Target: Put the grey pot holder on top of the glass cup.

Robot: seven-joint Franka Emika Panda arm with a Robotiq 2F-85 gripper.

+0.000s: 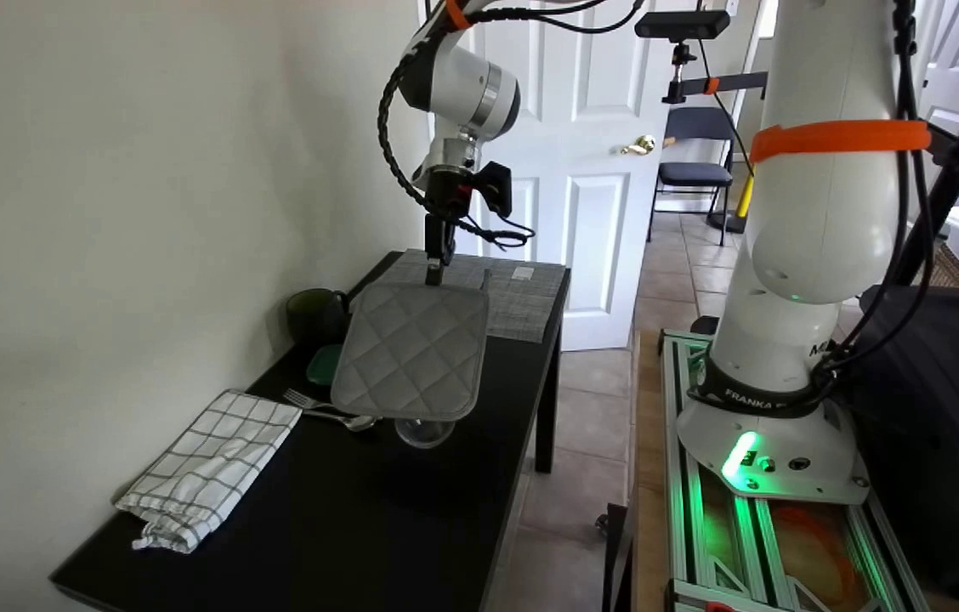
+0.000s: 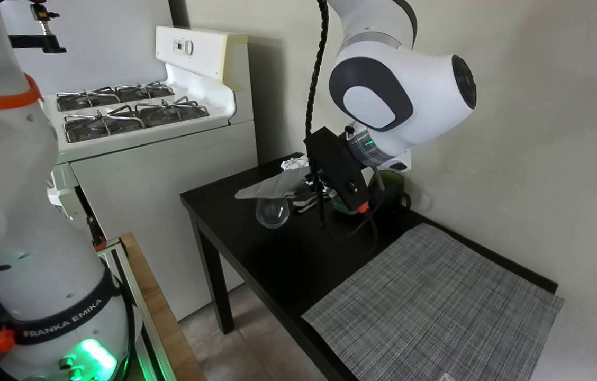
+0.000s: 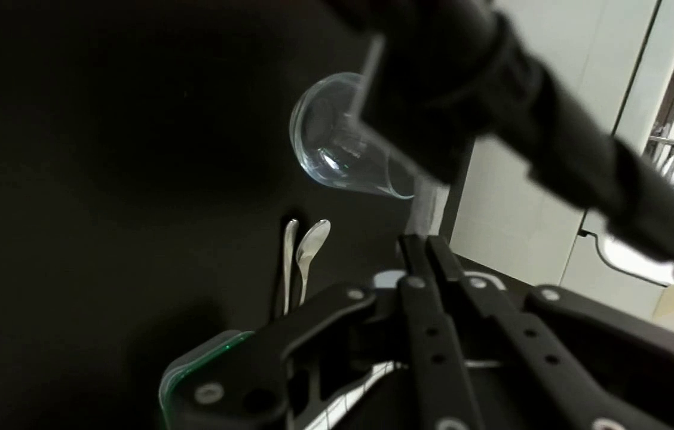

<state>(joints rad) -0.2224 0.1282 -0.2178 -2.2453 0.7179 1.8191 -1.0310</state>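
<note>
Fingers (image 3: 414, 258) pinch pot holder (image 1: 413, 353) at edge.

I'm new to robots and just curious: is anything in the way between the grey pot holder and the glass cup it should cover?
Nothing visible is. The hand grips the grey pot holder by its edge, over the glass cup; no other object shows between them. Whether they touch, I can't tell.

The table (image 1: 343, 518) has bare room beside the checked cloth (image 1: 216, 463) and between the glass cup (image 2: 272, 213) and the mat (image 2: 436, 307). The grey pot holder (image 1: 411, 348) blocks the glass cup from above. A mug (image 1: 315, 316) blocks the spot by the wall (image 1: 139, 212).
</note>
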